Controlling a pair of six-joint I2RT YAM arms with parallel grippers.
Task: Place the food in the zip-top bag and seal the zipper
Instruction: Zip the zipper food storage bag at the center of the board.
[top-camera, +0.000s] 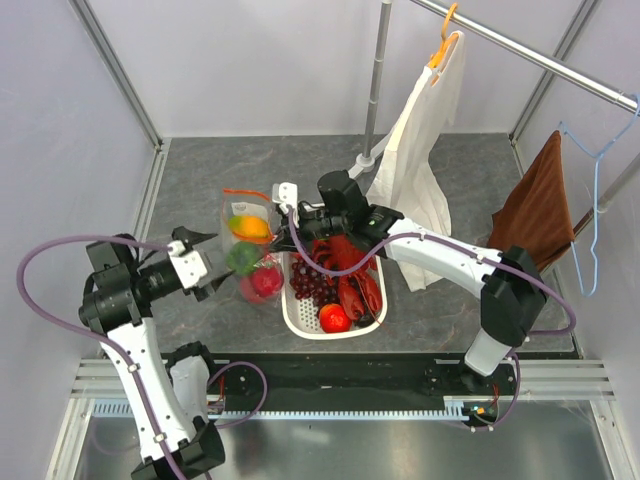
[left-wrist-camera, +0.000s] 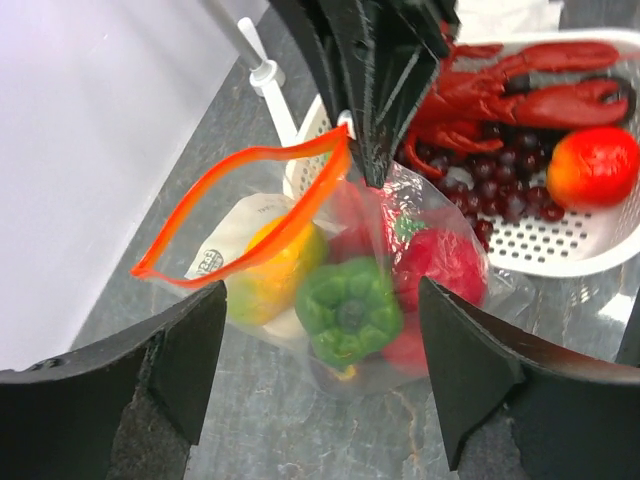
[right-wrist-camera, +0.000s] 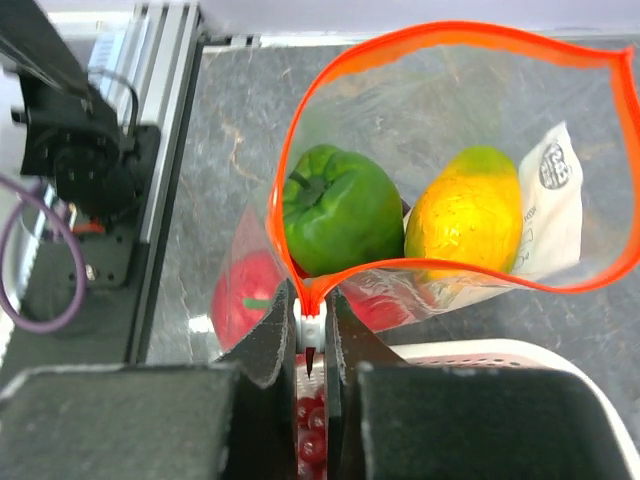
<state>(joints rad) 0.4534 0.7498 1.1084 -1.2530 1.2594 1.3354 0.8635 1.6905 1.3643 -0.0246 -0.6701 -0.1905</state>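
Zipper sits pinched at one end in our right claw, its loop gaping away, while our wide-open left claw faces the filled zip-top bag on the worktop.

The top camera looks down from the near side; both wrist cameras closely share the clear orange-rimmed plastic bag.
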